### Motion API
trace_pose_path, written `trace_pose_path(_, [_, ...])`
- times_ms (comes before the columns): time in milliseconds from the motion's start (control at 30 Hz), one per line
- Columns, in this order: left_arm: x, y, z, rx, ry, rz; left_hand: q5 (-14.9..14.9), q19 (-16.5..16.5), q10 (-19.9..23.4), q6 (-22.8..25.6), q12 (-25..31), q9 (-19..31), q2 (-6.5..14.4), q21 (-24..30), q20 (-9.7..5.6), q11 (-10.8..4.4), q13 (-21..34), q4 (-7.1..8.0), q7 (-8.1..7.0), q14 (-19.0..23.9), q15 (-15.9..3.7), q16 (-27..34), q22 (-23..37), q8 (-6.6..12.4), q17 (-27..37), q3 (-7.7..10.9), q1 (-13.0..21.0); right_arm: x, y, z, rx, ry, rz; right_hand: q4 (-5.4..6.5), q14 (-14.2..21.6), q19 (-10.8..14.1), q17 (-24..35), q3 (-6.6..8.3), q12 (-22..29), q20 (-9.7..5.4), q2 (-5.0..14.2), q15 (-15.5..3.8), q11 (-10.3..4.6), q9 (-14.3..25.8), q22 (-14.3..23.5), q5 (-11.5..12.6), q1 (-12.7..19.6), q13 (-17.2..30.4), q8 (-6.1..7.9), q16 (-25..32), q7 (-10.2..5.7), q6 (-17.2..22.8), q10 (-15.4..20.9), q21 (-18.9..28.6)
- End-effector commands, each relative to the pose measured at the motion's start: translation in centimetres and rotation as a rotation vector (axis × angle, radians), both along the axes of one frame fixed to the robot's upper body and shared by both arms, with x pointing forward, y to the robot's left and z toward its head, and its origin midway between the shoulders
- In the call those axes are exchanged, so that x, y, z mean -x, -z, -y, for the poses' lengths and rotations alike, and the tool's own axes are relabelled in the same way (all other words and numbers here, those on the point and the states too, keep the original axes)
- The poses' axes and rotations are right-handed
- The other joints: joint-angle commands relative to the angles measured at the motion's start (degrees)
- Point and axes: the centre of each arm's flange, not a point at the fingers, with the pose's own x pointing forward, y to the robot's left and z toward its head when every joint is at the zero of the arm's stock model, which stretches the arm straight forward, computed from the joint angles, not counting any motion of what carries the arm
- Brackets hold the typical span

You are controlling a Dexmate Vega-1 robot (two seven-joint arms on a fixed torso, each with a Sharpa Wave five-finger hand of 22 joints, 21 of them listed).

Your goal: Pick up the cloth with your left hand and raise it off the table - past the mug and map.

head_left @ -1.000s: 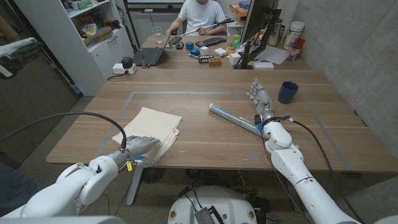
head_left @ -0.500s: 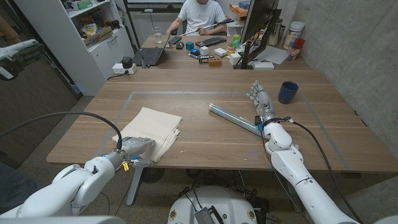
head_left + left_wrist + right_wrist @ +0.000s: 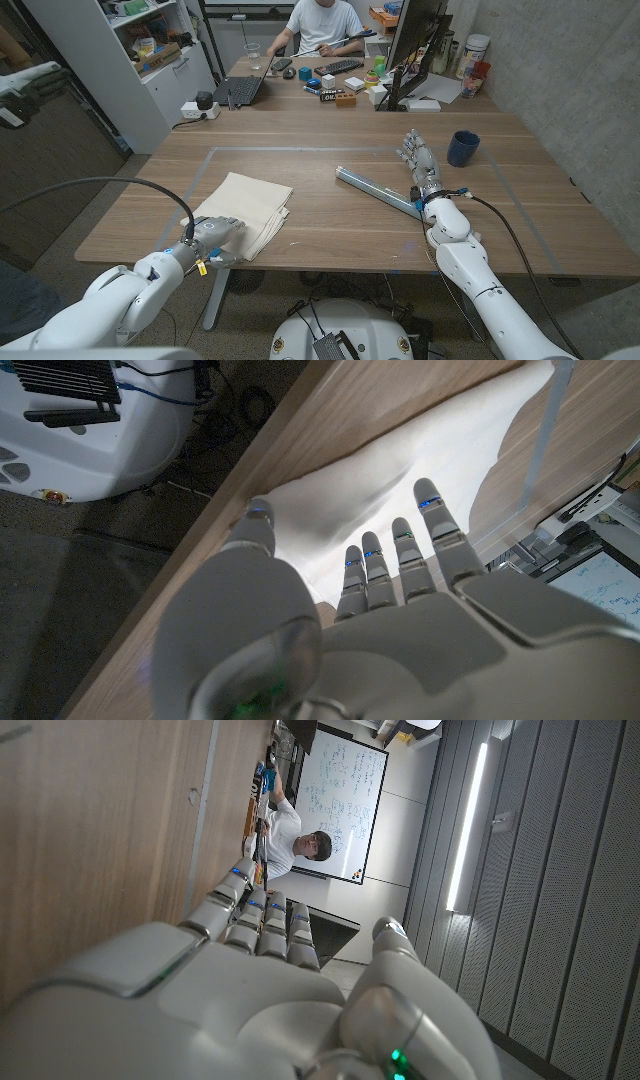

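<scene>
Nearest: my left hand [image 3: 215,233] sits over the near corner of the cloth [image 3: 250,205], right at the table's [image 3: 330,215] front edge. On the left wrist view the fingers [image 3: 432,520] are stretched out over the cream fabric [image 3: 400,455], thumb off to the side above the edge; I see nothing pinched, so I read the hand as released, no grasp yet. Cloth lies flat, folded, on the left half of the table.

Risks from here, as I judge them:
- Fabric lies flush to the wood, so closing from above may only skate the fingertips across it, or catch the top layer alone and let the fold open on the lift.
- The hand is at the table lip; a low approach could knock the thumb on the edge.

Farther right, my right hand [image 3: 418,160] is held above the table with fingers straight and nothing in them, next to the long grey folded map [image 3: 375,190]. Beyond it, the dark blue mug [image 3: 462,148] is well apart from the cloth. A person sits at the far desk.
</scene>
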Motion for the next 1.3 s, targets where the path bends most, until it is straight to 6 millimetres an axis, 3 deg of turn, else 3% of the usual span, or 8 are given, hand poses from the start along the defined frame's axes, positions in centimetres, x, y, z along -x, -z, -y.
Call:
trace_pose_path(33, [-0.3,0.2,0.3,-0.012,-0.008,0.000,0.3,-0.1,0.5,0.8,0.3,0.1,0.6,-0.1,-0.18,-0.23,0.2,-0.13,-0.26,0.6,0.09,0.1,0.2,0.36,0.2,0.03,0.3,-0.4,0.2,0.1,-0.010,-0.012,0.003,0.14,0.5,0.6,0.1,-0.14,0.1,-0.05,-0.30,-0.03,0.06,0.2,0.2,0.3,0.0,0.3,0.02,0.3,-0.08,0.4,0.4,0.3])
trace_pose_path(967, [-1.4,0.7,-0.7,0.133,-0.007,-0.020,0.2,2.0,2.2,3.2,0.7,0.2,2.3,-0.1,-0.26,-0.47,1.0,-1.11,-0.52,2.7,-0.89,1.1,0.4,0.92,0.4,0.52,1.9,-1.8,0.5,-0.1,-0.018,-0.021,-0.016,0.11,0.8,0.9,0.2,-0.19,0.0,0.03,-0.36,-0.08,-0.04,0.2,0.2,0.4,-0.2,0.4,-0.06,0.3,-0.15,0.7,0.6,0.3])
trace_pose_path(1167, [-1.7,0.6,-0.6,0.125,-0.022,-0.030,0.7,10.1,4.3,5.7,1.3,0.3,5.7,2.1,-0.38,0.42,2.1,-3.81,0.30,5.4,-1.07,2.5,0.5,1.41,0.8,3.65,10.5,-1.9,0.3,-0.1,-0.023,-0.025,-0.008,0.11,0.9,0.9,0.2,-0.19,0.0,0.05,-0.35,-0.19,0.10,0.2,0.2,0.4,-0.3,0.4,-0.07,0.3,-0.18,0.8,0.7,0.3])
trace_pose_path(1300, [-1.7,0.6,-0.4,0.134,-0.017,-0.026,0.8,12.1,5.0,6.9,1.5,0.5,5.9,2.5,-0.34,-0.24,2.5,-3.97,0.38,6.6,-1.41,3.1,0.4,1.76,1.0,4.18,13.2,-1.9,0.4,-0.1,-0.028,-0.025,-0.007,0.10,1.0,0.9,0.2,-0.19,-0.1,0.04,-0.35,-0.18,-0.01,0.2,0.2,0.4,-0.3,0.4,-0.07,0.3,-0.21,0.8,0.7,0.3])
